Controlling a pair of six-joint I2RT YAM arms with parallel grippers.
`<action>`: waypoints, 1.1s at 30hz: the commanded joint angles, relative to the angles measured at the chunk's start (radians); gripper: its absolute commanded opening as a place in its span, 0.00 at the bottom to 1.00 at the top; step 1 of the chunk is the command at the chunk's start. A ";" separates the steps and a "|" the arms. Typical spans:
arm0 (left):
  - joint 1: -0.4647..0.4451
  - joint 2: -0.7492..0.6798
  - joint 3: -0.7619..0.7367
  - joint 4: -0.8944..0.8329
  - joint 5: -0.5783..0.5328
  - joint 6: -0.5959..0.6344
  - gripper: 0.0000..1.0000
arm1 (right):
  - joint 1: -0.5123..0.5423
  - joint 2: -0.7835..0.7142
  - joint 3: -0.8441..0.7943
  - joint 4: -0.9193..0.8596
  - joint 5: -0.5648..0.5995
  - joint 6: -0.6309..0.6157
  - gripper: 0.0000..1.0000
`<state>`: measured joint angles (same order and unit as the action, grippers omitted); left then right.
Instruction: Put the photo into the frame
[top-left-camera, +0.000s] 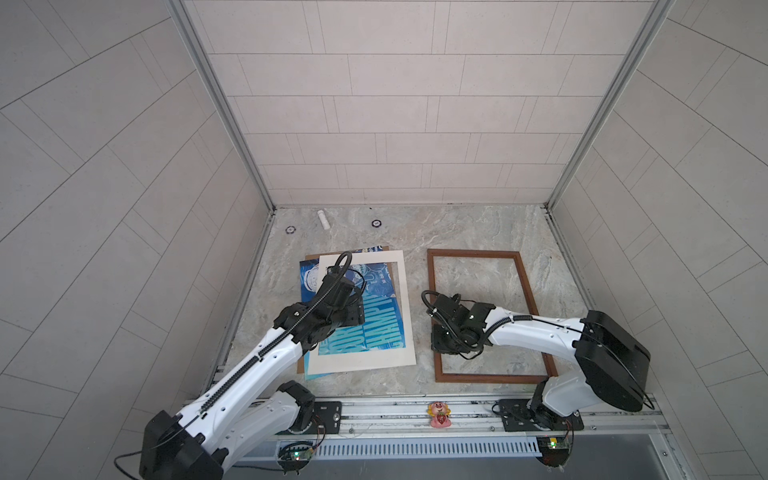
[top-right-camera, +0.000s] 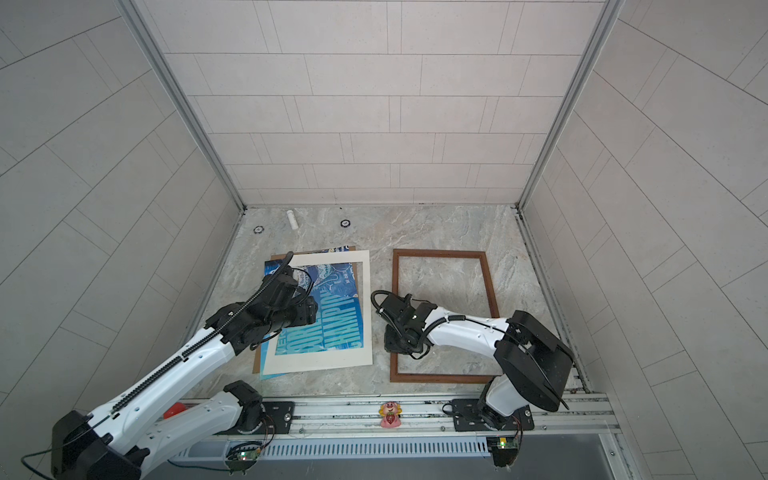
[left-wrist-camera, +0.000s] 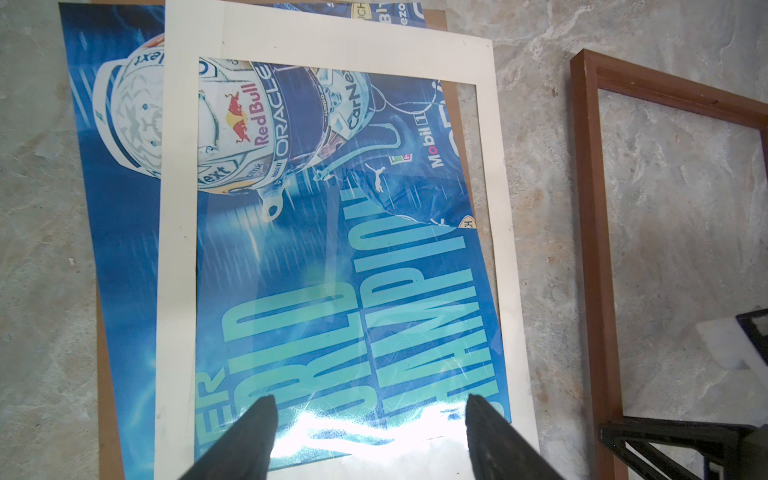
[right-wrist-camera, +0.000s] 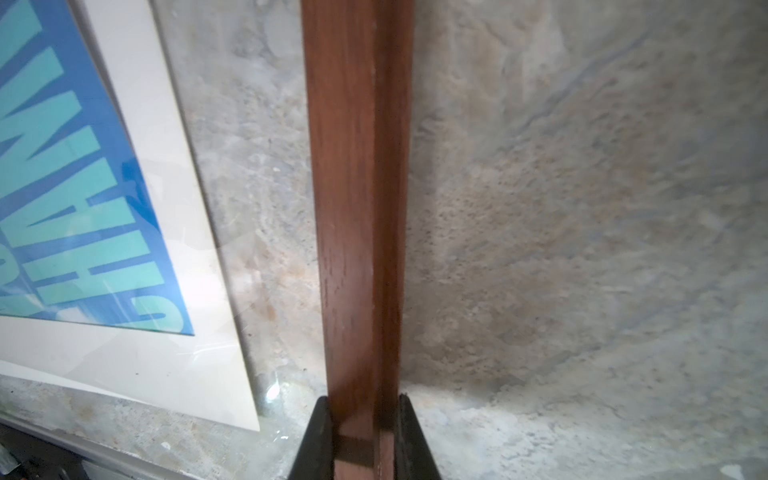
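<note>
The photo (top-left-camera: 376, 328) is a blue poster with a white helmet and pale teal letters, lying flat on the left of the marble floor in both top views (top-right-camera: 332, 316). A cream-white mat (top-left-camera: 409, 316) lies askew on top of it, and a brown backing board (left-wrist-camera: 104, 374) shows underneath. My left gripper (left-wrist-camera: 370, 399) hovers open over the poster's lettered end (left-wrist-camera: 332, 270), with nothing between its fingers. The frame (top-left-camera: 473, 252), of thin dark brown wood, lies empty to the right (top-right-camera: 440, 252). My right gripper (right-wrist-camera: 363, 398) is shut on the frame's left rail (right-wrist-camera: 357, 166).
A white tube (top-left-camera: 323, 219) and two small dark discs (top-left-camera: 289, 229) (top-left-camera: 376, 223) lie near the back wall. A pink toy (top-left-camera: 439, 414) sits on the front rail between the arm bases. Tiled walls close in three sides.
</note>
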<state>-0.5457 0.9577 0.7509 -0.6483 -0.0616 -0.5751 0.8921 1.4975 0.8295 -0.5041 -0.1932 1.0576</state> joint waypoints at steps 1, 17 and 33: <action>-0.003 0.006 0.000 -0.017 0.010 0.010 0.77 | 0.021 0.030 0.084 -0.068 0.027 -0.054 0.12; -0.004 0.042 0.015 -0.037 0.049 0.005 0.74 | 0.030 0.091 0.056 -0.033 0.030 -0.098 0.18; -0.004 0.059 0.027 -0.054 0.049 0.004 0.73 | -0.044 0.084 -0.013 0.076 0.060 -0.035 0.21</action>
<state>-0.5461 1.0107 0.7509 -0.6746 -0.0078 -0.5755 0.8684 1.5791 0.8501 -0.4442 -0.1795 0.9943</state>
